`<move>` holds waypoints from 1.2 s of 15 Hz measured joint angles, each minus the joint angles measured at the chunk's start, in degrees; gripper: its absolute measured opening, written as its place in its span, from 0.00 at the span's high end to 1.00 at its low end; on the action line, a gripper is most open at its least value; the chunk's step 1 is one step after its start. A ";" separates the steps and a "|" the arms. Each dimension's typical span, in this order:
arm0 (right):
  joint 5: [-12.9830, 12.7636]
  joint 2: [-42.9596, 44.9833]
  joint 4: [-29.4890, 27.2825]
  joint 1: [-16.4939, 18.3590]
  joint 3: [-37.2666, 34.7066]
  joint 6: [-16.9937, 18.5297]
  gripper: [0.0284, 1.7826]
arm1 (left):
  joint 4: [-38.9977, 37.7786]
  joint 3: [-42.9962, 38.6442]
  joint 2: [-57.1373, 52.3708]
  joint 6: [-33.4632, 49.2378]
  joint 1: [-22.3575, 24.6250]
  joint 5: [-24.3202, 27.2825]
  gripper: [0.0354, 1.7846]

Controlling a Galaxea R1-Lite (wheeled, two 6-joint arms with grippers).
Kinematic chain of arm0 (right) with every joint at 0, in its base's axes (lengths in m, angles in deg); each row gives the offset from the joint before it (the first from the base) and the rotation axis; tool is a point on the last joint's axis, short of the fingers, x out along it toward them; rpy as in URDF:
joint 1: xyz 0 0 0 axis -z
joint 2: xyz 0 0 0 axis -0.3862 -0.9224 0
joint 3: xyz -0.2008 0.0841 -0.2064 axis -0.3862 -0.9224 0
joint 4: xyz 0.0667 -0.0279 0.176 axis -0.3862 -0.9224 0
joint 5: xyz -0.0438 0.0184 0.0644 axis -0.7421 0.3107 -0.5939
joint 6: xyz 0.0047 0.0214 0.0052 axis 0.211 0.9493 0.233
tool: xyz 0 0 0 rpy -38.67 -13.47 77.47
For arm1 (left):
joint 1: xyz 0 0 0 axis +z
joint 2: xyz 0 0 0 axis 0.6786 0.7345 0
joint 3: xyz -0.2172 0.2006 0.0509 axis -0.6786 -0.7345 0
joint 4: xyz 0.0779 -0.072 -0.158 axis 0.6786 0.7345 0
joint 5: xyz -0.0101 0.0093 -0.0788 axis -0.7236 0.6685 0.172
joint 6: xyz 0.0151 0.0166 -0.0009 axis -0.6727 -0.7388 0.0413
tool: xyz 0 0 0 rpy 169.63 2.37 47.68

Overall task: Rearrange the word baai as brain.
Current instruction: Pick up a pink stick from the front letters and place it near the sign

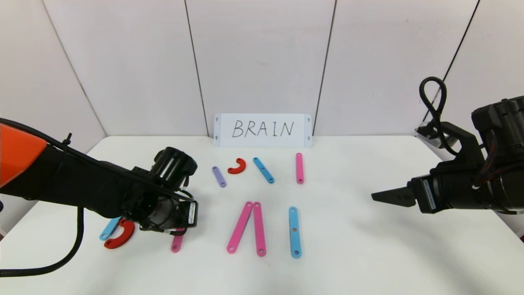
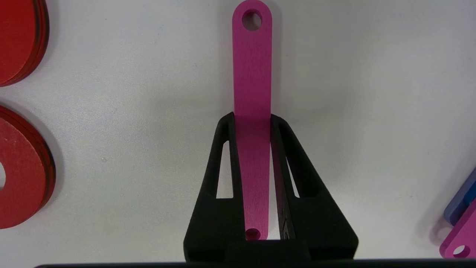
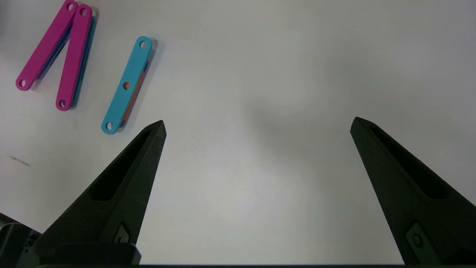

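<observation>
1 pink strip (image 2: 252, 74) near the table's (image 1: 368, 254) front-left corner is clamped by the left gripper (image 2: 253, 123) fingers, probably for relocation; the right gripper (image 3: 256, 124) fingers stand wide.

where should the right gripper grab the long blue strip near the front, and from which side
Grip the long blue strip at mid-length, across its narrow width, coming straight down from above. It lies on top of an orange strip, running front to back, with bare table on both long edges. The right gripper hovers open, off to its right.
</observation>
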 joint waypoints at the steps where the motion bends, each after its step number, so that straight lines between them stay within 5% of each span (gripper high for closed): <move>1: 0.02 0.00 0.00 -0.02 0.02 0.01 0.02 | 0.06 0.00 -0.11 -0.02 -0.07 -0.02 0.86; 8: 0.41 0.02 -0.09 0.50 0.00 0.15 0.02 | 2.95 5.42 -2.45 -2.60 -0.05 -0.22 0.86; 18: 0.74 0.72 -0.09 1.16 0.00 0.67 0.02 | 19.93 35.22 4.28 -14.97 0.00 4.92 0.86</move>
